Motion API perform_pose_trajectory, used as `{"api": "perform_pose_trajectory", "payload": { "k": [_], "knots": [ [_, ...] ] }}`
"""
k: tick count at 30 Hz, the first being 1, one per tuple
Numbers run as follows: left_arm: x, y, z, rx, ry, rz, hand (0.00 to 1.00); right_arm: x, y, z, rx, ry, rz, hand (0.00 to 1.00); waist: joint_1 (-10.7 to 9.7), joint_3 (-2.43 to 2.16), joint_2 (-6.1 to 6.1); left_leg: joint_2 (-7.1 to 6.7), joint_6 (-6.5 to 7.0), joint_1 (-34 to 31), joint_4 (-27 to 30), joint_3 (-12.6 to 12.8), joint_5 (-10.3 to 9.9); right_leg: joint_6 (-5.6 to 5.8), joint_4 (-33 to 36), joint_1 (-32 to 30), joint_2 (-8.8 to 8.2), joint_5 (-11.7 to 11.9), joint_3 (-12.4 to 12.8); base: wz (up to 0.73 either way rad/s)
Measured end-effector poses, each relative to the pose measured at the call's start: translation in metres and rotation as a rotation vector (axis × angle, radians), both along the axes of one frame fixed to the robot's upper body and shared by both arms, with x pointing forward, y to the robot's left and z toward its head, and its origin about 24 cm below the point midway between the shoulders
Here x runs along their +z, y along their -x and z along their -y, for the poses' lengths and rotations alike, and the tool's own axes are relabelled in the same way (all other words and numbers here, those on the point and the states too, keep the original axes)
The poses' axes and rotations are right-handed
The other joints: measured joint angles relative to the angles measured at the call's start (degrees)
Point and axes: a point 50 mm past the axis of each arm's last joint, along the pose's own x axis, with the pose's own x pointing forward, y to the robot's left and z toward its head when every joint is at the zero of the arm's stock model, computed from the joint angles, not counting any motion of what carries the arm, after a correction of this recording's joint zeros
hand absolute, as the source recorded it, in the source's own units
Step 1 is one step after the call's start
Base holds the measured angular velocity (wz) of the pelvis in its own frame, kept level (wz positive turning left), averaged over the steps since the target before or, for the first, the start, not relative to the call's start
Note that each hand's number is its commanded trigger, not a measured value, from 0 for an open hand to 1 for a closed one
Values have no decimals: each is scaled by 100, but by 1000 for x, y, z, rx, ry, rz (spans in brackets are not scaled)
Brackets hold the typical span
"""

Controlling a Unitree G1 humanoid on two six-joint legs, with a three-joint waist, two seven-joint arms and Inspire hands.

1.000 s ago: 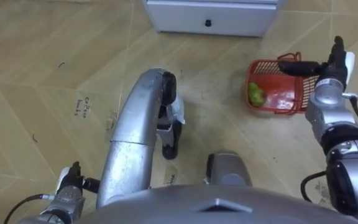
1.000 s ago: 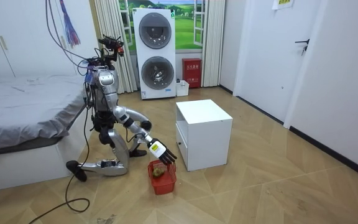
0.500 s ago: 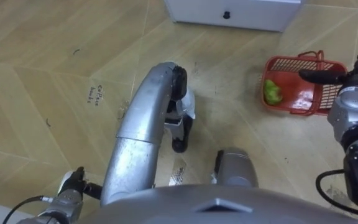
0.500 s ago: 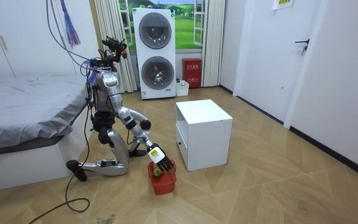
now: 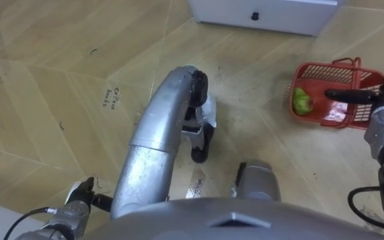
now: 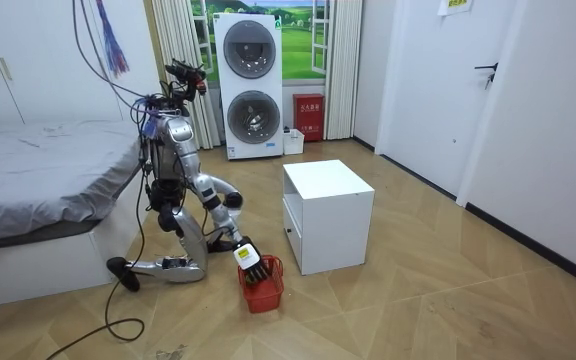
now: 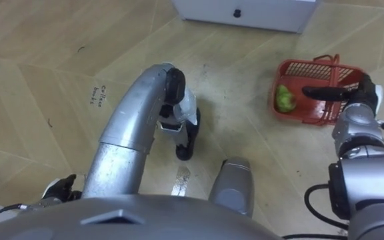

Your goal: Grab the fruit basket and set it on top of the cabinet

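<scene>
The red fruit basket stands on the wooden floor at my right, in front of the white cabinet, with a green fruit inside it. Its red handle stands across the basket. My right hand reaches over the basket's near side with its fingers straight and pointing left, open and holding nothing. In the room view I kneel beside the bed, and the right hand hangs down at the basket's rim. My left hand stays low at my left side, idle.
A white cabinet with a dark drawer knob stands just beyond the basket. The bed is behind me on the room view's left. Stacked washing machines stand by the far wall. My own bent knee takes up the floor's middle.
My right hand has come down from above the basket to its rim, with the arm stretched lower. The eye views have shifted, so the basket shows further right.
</scene>
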Motion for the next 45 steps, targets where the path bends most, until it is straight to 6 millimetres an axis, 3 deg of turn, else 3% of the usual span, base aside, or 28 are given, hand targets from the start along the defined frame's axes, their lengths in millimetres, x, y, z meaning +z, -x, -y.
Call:
{"api": "perform_pose_trajectory", "payload": {
  "k": [15,16,17,18,19,26,27,30,45],
  "knots": [
    [0,-7,5,-18,51,22,0,0,-1,-1,25,-18,1,0,19,3,12,18,-1,0,-24,25,1,0,2,-29,-15,0,10,0],
    [0,-7,5,-18,52,22,0,0,-1,-1,27,-16,0,35,19,2,12,21,-1,-1,-24,27,1,0,2,-31,-15,0,11,0],
    [0,-7,5,-18,53,22,0,0,-1,-1,27,-16,0,57,22,2,13,22,-1,-1,-26,30,1,0,2,-35,-15,0,15,0],
    [0,-7,5,-18,55,21,0,0,-1,-1,27,-16,1,87,38,3,18,26,-1,-1,-26,31,1,0,2,-37,-15,0,17,0],
    [0,-7,5,-18,56,20,0,0,-1,0,26,-16,1,100,53,3,28,27,-1,-1,-26,31,1,0,2,-38,-15,0,17,0],
    [-1,-2,7,-19,77,-2,0,0,0,1,106,-5,-39,100,236,-2,129,41,2,-1,-36,48,3,1,12,-56,-25,-1,26,0],
    [-1,-2,7,-19,78,-2,0,0,0,1,108,-10,-38,100,255,22,88,43,-1,-1,-39,49,5,1,12,-55,-25,-1,24,0],
    [-1,-3,9,-23,86,7,0,0,1,2,106,-18,-41,100,288,30,76,43,-11,0,-48,49,14,3,14,-59,-26,-2,18,0],
    [-1,-6,10,-24,91,16,0,-4,6,2,121,-16,-78,100,298,35,65,29,21,0,-76,79,74,9,45,-53,-67,-5,-1,0]
  ]
}}
